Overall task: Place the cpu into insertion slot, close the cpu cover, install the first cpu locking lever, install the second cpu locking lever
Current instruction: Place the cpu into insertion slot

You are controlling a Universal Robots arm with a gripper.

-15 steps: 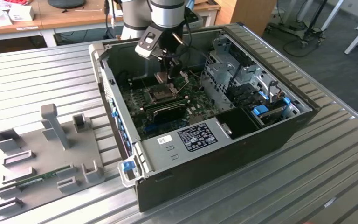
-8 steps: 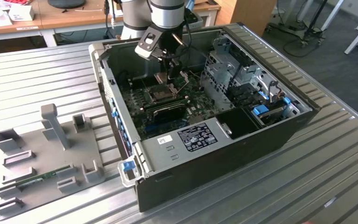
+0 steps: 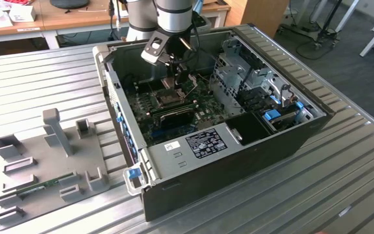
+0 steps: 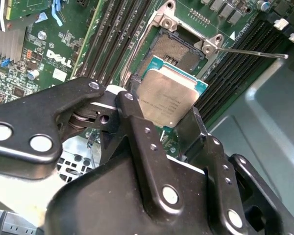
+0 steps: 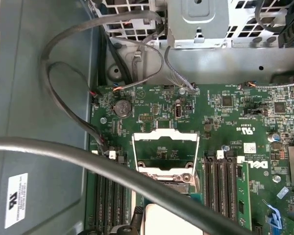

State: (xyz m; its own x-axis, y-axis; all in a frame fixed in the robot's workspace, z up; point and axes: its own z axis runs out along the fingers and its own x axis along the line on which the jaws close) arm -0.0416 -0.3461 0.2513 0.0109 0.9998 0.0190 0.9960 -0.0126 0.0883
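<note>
Cpu [image 4: 169, 95] is up off the board, clamped by two opposite edges between the fingers [image 4: 134, 117] of the gripper [image 4: 160, 107], silver face showing. It looks tilted rather than level. In the second wrist view the insertion slot [image 4: 174, 49] lies bare just beyond the chip's far edge, away from the gripper's body, near but not touching. The cpu cover [image 5: 165, 133] stands open in the first wrist view, and a thin locking lever [image 4: 250, 52] juts out free. In the exterior view it all sits at upper centre of the frame, inside the open computer case [image 3: 252, 170].

White logo [image 4: 59, 57] on motherboard [image 4: 196, 7]
</note>
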